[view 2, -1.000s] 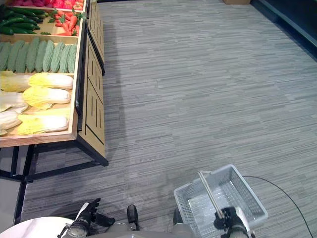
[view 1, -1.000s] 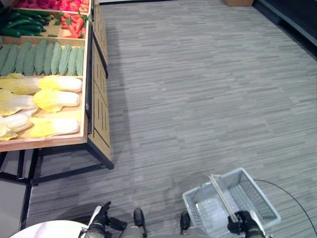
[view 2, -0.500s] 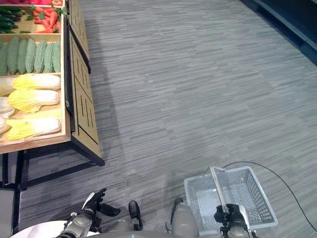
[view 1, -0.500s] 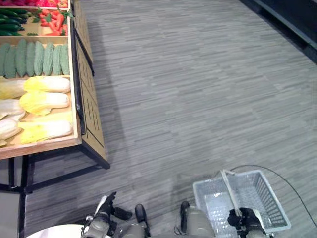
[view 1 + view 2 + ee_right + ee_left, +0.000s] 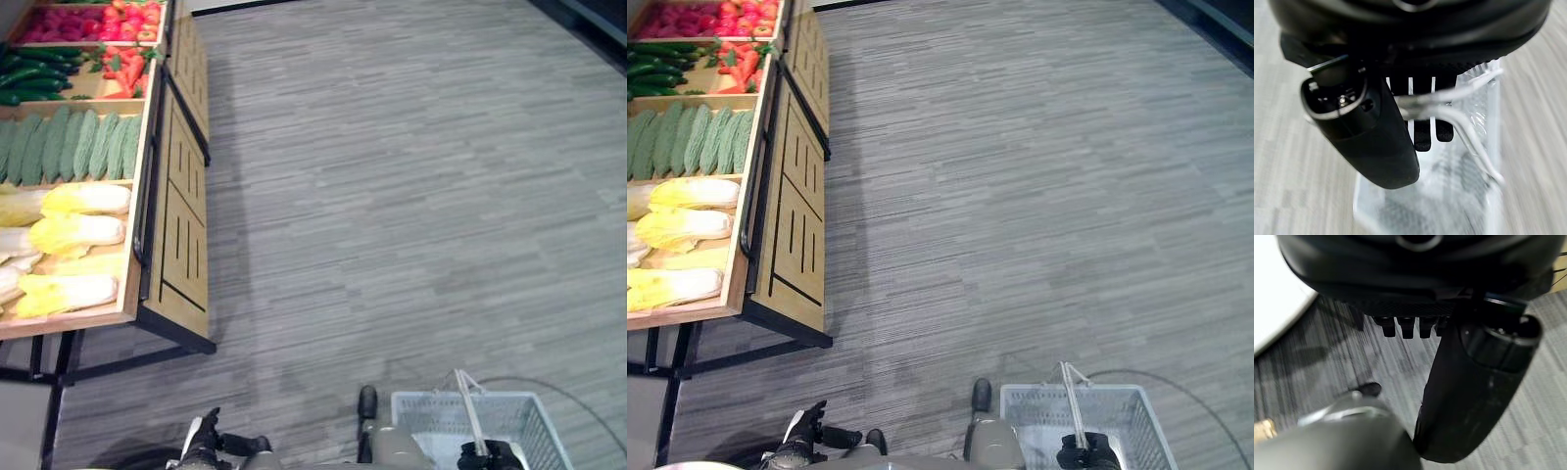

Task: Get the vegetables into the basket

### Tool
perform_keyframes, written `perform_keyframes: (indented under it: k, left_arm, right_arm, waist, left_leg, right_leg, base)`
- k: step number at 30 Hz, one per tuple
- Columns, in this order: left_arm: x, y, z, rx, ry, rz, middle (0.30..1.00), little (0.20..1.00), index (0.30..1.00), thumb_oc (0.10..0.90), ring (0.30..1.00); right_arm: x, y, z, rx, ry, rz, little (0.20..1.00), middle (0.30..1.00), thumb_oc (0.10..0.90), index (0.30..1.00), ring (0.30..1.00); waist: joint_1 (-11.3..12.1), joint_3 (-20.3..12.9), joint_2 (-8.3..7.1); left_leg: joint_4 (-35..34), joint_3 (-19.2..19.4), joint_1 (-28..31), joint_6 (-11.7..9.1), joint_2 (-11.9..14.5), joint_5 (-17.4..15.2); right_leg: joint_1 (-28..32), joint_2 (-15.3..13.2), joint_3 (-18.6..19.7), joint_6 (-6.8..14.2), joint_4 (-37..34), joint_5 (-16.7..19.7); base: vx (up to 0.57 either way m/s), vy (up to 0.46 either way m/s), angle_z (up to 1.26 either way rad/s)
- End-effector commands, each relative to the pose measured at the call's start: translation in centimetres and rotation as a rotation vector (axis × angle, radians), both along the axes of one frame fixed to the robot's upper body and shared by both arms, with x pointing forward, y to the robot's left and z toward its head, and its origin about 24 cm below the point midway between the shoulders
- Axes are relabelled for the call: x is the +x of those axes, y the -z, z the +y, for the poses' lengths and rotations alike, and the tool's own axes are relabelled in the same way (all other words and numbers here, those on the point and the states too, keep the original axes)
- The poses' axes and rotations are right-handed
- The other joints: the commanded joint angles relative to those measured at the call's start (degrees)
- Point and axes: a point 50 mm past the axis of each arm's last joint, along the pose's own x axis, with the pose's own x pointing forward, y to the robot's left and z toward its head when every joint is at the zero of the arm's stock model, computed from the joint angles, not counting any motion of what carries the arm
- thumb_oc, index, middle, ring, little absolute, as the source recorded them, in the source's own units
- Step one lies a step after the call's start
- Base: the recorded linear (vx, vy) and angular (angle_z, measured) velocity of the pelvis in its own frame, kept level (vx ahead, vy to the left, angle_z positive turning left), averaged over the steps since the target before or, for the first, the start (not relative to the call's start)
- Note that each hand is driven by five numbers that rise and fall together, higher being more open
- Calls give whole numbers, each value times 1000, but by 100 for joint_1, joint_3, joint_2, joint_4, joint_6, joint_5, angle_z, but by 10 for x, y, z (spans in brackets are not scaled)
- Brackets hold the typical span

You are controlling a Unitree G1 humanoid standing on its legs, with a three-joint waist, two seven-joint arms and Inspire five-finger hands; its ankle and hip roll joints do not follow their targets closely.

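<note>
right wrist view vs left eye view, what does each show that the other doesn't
Only the right wrist view shows close up the right robot hand with fingers curled round the basket handle. Only the left eye view shows the stand with cabbages, gourds and carrots, plus the left robot hand. Both show the basket and grey floor.

Your dark left hand: low at your left side, fingers and thumb loosely extended, holding nothing. Your dark right hand: low at your right side, fingers curled round the thin metal wire handle, thumb alongside.
</note>
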Motion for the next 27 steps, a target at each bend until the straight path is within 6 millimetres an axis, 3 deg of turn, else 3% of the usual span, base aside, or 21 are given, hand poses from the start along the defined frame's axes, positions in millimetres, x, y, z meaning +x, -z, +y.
perform_keyframes:
  k: [1, 4, 5, 6, 7, 8, 12, 17, 21, 27]
  left_arm:
    - [26, -10, 3, 20, 60, -76, 1000, 1000, 1000, 900, 1000]
    - [28, -9, -1, 17, 75, -75, 1000, 1000, 1000, 900, 1000]
    - [28, -9, -2, 17, 80, -75, 1000, 1000, 1000, 900, 1000]
    - [28, -9, -6, 16, 89, -77, 1000, 1000, 1000, 900, 1000]
    - [30, -9, -8, 17, 93, -81, 1000, 1000, 1000, 900, 1000]
    - [31, -9, -7, 21, 94, -77, 1000, 1000, 1000, 900, 1000]
    - [27, -8, -2, 36, 93, -58, 1000, 1000, 1000, 900, 1000]
    - [36, -13, 2, 56, 141, -77, 1000, 1000, 1000, 900, 1000]
    - [46, -18, 6, 66, 147, -116, 1000, 1000, 1000, 900, 1000]
    - [47, -20, 11, 77, 149, -118, 1000, 1000, 1000, 900, 1000]
  right_arm:
    - [6, -16, -26, -86, 31, -73, 300, 300, 400, 300, 300]
    - [3, -16, -28, -92, 59, -70, 300, 300, 400, 300, 300]
    - [0, -16, -29, -95, 64, -61, 300, 300, 400, 300, 300]
    - [-1, -15, -28, -100, 53, -50, 300, 300, 400, 300, 300]
    - [1, -14, -26, -100, 38, -50, 300, 300, 400, 300, 300]
    - [2, -13, -24, -97, 32, -51, 300, 300, 400, 300, 300]
    - [0, -7, -13, -63, 25, -36, 300, 300, 400, 300, 300]
    - [5, -5, -8, -41, 19, -35, 300, 300, 400, 300, 300]
    - [19, -4, 1, -16, -23, -62, 300, 300, 400, 300, 300]
    - [26, -4, 6, -3, -49, -77, 300, 300, 400, 300, 300]
  waist:
    - [-122, 268, -110]
    - [-92, 277, -81]
    - [-64, 268, -44]
    - [-8, 230, 47]
    - [61, 245, 93]
    - [96, 262, 86]
    - [125, 160, -17]
    - [175, 139, -201]
    - [234, 96, -347]
    - [249, 96, -398]
  left_leg:
    - [730, 492, 47, 317, -269, -24]
    - [236, 646, -283, 410, -357, -222]
    - [-236, 736, -450, 434, -419, -312]
    - [-997, 733, -662, 425, -448, -38]
    - [-1268, 627, -826, 398, -421, 252]
    - [-1343, 580, -834, 386, -408, 304]
    - [-1381, 748, -670, 557, -589, 130]
    - [-855, 875, -838, 747, -860, -332]
    - [-605, 1002, -918, 903, -1084, -665]
    - [-659, 1083, -787, 1041, -1167, -825]
  right_leg:
    - [-4, -388, 189, 409, 188, 29]
    - [148, -426, 156, 462, 146, -68]
    - [232, -440, 142, 510, 138, -131]
    - [279, -413, 169, 548, 193, -245]
    - [349, -361, 205, 528, 254, -323]
    - [418, -339, 258, 517, 306, -388]
    - [647, -456, 444, 588, 436, -559]
    - [754, -740, 576, 743, 419, -487]
    - [713, -968, 670, 928, 429, -10]
    - [521, -1015, 717, 1019, 881, 273]
  base:
    - [101, -125, 34]
    - [122, -30, 47]
    - [228, 70, 27]
    - [331, 103, 21]
    - [323, 105, 4]
    - [343, 114, 4]
    - [313, 183, -46]
    - [171, 157, -20]
    - [170, 157, 9]
    - [75, 83, -5]
